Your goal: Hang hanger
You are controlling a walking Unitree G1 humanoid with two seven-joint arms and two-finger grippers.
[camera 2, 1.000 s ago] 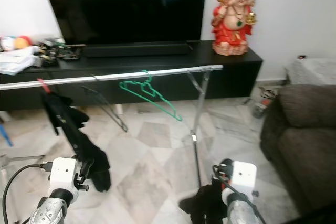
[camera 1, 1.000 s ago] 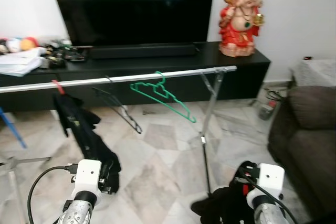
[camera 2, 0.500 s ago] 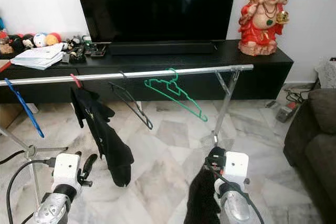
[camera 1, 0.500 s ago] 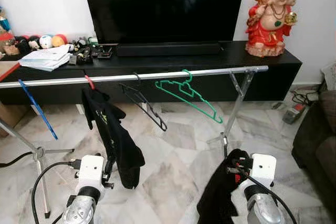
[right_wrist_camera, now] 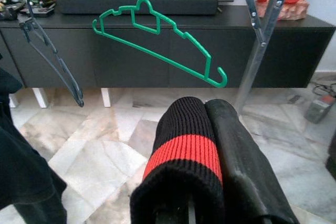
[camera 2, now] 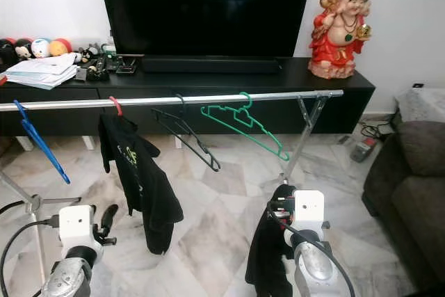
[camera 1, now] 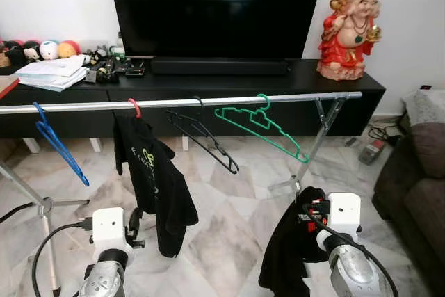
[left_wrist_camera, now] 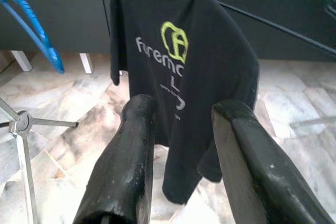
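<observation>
A metal rail [camera 1: 208,101] runs across in front of me. On it hang a blue hanger [camera 1: 59,145], a black T-shirt [camera 1: 156,179] on a red hanger, an empty black hanger [camera 1: 235,167] and an empty green hanger [right_wrist_camera: 157,54]. My right gripper [right_wrist_camera: 205,106] is low on the right, below the green hanger. It is shut on a black garment with a red stripe [right_wrist_camera: 184,156], which droops toward the floor [camera 1: 281,262]. My left gripper [left_wrist_camera: 184,107] is open and empty, low in front of the T-shirt [left_wrist_camera: 173,61].
Behind the rail stand a black TV bench [camera 1: 348,88] with a large TV [camera 1: 215,5], a red statue [camera 1: 344,33], papers [camera 1: 52,71] and toys. A dark sofa [camera 1: 417,179] is at the right. The rack's legs [camera 1: 313,151] and a tripod foot [camera 1: 45,206] stand on the marble floor.
The camera has swung left, so the rail, the hangers and the blue hanger have come further into view. My right gripper still holds the black garment, and the left is still open.
</observation>
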